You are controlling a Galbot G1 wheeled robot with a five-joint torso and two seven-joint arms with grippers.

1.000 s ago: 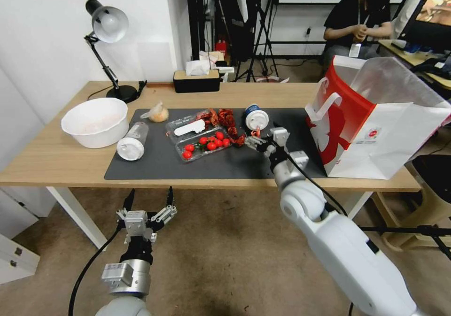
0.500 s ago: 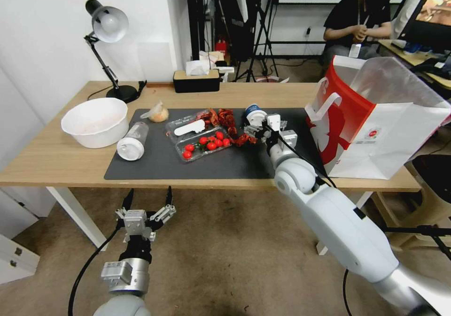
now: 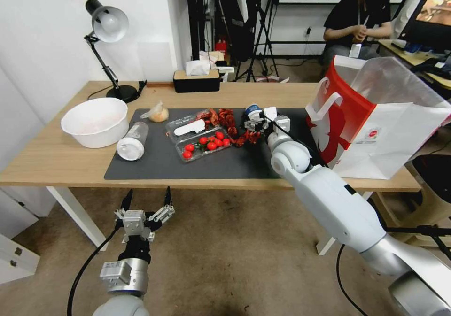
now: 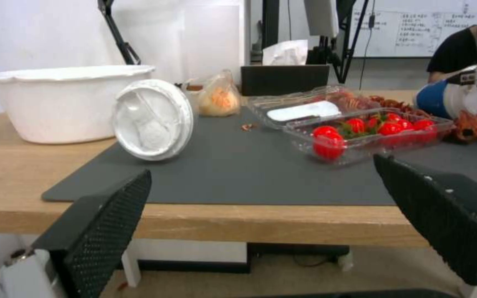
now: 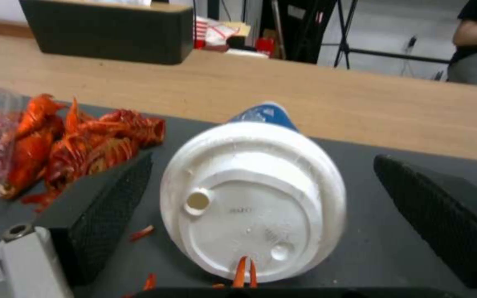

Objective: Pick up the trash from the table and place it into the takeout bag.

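Note:
A blue-white lidded cup (image 3: 252, 110) lies on its side on the dark mat (image 3: 155, 165) of the table (image 3: 51, 161). My right gripper (image 3: 254, 122) is open with one finger on each side of the cup (image 5: 255, 198), lid facing the wrist; no contact shows. Red crayfish shells (image 3: 225, 118) lie just left of it. Further left are a clear white-capped bottle (image 3: 131, 141), a small clear bag of orange food (image 3: 159, 113) and a round white bowl (image 3: 95, 121). The takeout bag (image 3: 376, 119) stands open at the right. My left gripper (image 3: 146, 198) is held open in front of the table, a little above its top.
A clear tray of cherry tomatoes (image 3: 206, 144) and another clear tray (image 3: 188, 127) sit mid-mat. A desk lamp (image 3: 107, 25) and a black tissue box (image 3: 196, 80) stand at the back. Shell scraps (image 5: 139, 234) lie on the mat near the cup.
My right gripper has moved forward across the mat and now straddles the cup. The left arm has stayed put.

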